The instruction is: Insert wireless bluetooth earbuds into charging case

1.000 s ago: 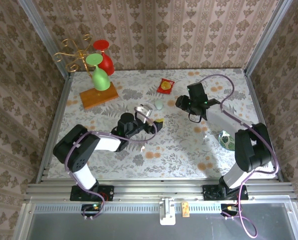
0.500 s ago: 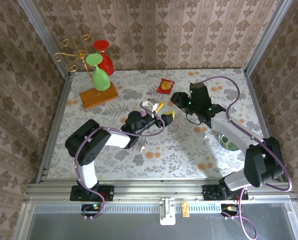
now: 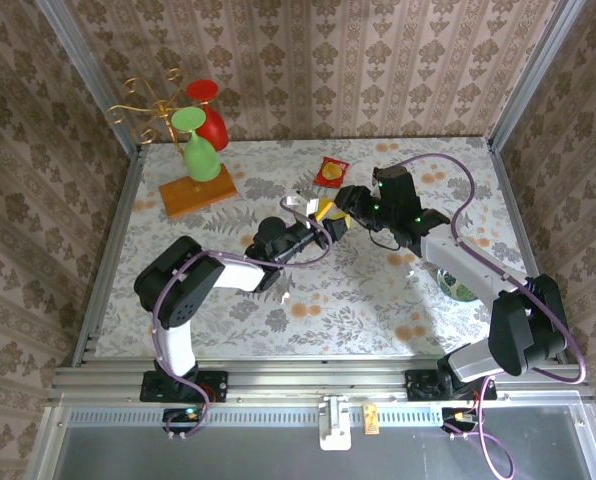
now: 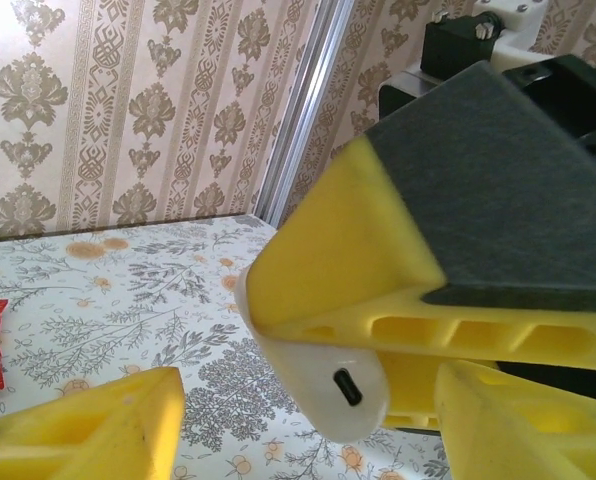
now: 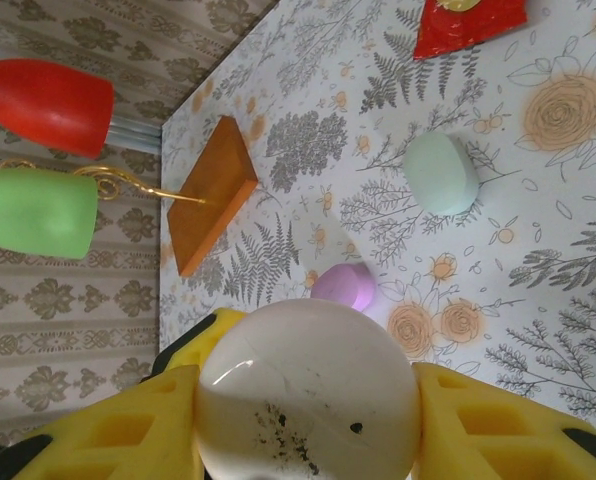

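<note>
The right gripper (image 5: 308, 432) is clamping a white charging case (image 5: 306, 385) between its two yellow fingers (image 5: 128, 440), with both pads pressing against the case's round sides. It is holding the case above the flowered table (image 3: 358, 290), near the middle and toward the far side.

The left gripper (image 4: 308, 425) is reaching in from the left to meet it. Its jaws are standing apart, one yellow finger (image 4: 78, 430) well to one side of the case and the other on the far side. The end of the case with the small charging port is sitting in the gap between them. Neither left finger is visibly pressing on the case.

Two earbuds are lying loose on the table, and neither gripper is touching them. In the right wrist view, the lilac earbud (image 5: 344, 286) is lying just past the upper edge of the held case. The pale green earbud (image 5: 440, 172) is lying farther on and to the right, between the lilac one and a red packet (image 5: 468, 22). The two earbuds are lying apart from each other.

A wooden base (image 5: 213, 195) is sitting off toward the table's far left corner. A green cup (image 5: 33, 212) and a red cup (image 5: 43, 103) are hanging over it from a gold wire rack (image 3: 143, 105).
</note>
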